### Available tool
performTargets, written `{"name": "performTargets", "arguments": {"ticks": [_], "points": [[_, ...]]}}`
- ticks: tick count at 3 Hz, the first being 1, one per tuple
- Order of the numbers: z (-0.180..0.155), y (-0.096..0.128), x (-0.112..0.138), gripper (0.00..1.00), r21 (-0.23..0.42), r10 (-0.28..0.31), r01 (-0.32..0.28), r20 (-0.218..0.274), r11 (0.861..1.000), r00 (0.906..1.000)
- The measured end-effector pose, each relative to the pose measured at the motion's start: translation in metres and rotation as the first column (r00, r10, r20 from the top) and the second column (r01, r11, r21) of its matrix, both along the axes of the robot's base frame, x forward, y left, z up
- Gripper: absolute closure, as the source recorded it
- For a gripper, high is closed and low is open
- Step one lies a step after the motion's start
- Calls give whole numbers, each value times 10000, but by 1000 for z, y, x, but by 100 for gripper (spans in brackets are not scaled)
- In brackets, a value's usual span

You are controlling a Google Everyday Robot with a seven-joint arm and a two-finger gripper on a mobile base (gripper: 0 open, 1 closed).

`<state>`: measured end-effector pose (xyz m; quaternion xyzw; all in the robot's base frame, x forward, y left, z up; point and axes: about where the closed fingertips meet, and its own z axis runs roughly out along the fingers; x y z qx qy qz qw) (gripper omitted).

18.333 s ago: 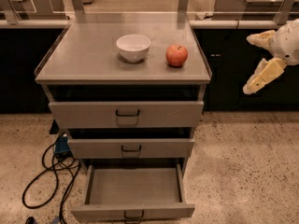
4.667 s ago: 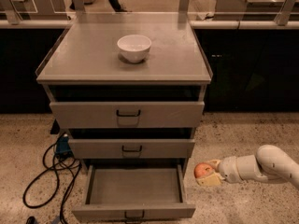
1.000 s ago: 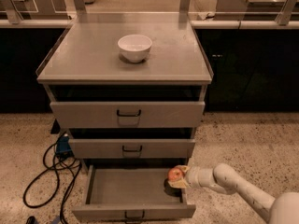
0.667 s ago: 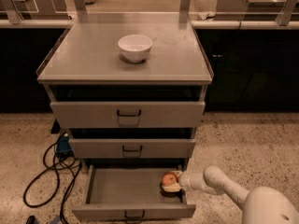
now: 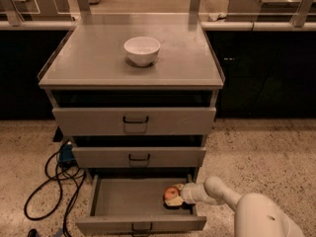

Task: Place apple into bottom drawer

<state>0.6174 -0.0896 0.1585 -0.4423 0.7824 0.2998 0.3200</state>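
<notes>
The bottom drawer [image 5: 123, 197] is pulled open below the two upper drawers. The red and yellowish apple [image 5: 171, 193] is low inside the drawer at its right side, at or near the floor. My gripper [image 5: 174, 197] reaches in over the drawer's right wall from the lower right, and its pale fingers are closed around the apple. My white arm [image 5: 237, 204] fills the lower right corner.
A white bowl [image 5: 141, 49] stands on the cabinet top [image 5: 187, 58]. The upper drawers [image 5: 134, 121] are less far out. Black cables and a blue box [image 5: 64, 157] lie on the speckled floor to the left. Dark counters stand behind.
My gripper has carried the apple from beside the drawer's right wall leftward and down into the open bottom drawer. The bowl and drawers have not moved.
</notes>
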Motion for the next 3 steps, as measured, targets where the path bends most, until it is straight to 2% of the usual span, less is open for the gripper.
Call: {"name": "performTargets", "arguments": {"ticks": [1,2,3], "points": [[-15,19,-7,100,-512,407,-415,-170,9978,9990],[-15,19,-7,100,-512,407,-415,-171,9978,9990],[-15,19,-7,81,-511,407,-416,-171,9978,9990]]}}
